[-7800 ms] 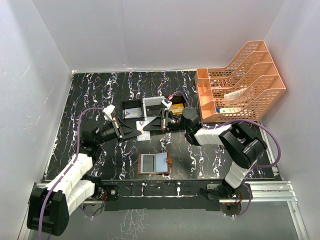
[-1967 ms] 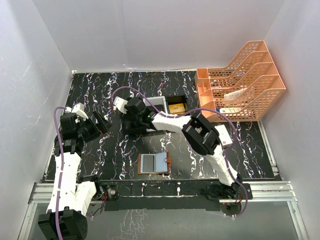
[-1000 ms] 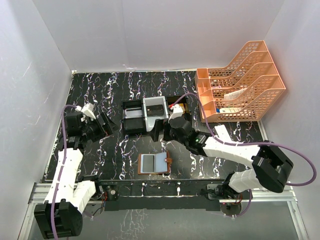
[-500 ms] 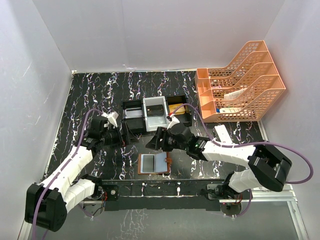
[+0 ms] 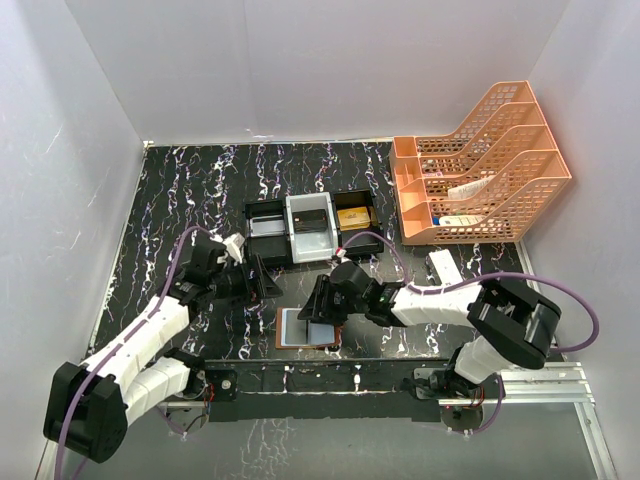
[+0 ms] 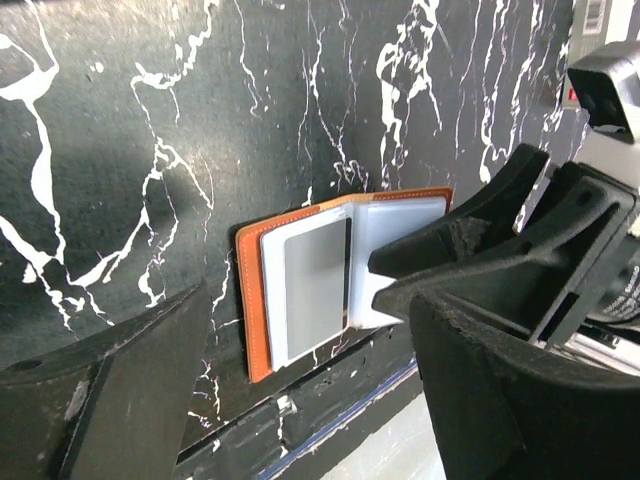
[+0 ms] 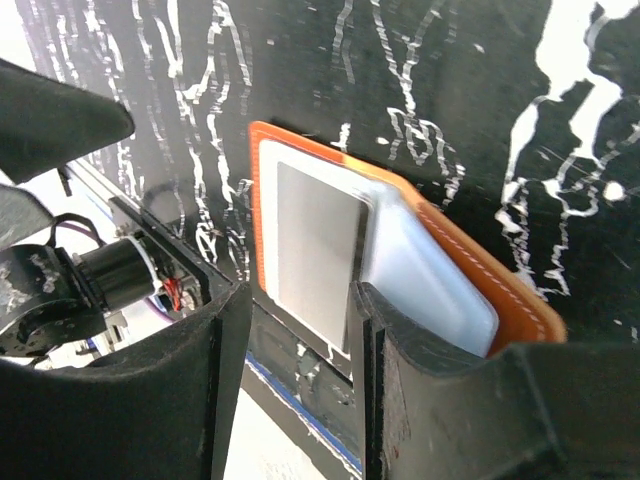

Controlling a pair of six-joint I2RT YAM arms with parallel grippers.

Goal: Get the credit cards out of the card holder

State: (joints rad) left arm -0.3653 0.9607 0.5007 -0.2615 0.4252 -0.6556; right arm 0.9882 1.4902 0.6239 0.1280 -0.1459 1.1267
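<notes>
My left hand [image 5: 262, 284] hovers wide open and empty, just left of the card holder [image 6: 250, 310]. Holder lies spread flat on the table [image 5: 200, 190] near its near edge, with one grey credit card [image 7: 315, 250] showing in the left pocket. My right hand [image 5: 320, 310] is over the holder, jaws part open astride that card. Can't tell if they touch it.

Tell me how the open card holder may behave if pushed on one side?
The card holder lies thin and flat, so it is probably light and may slide on the smooth table. Hinged in the middle like a book, one half may flop up. Its pale pockets look glossy, perhaps slippery.
</notes>
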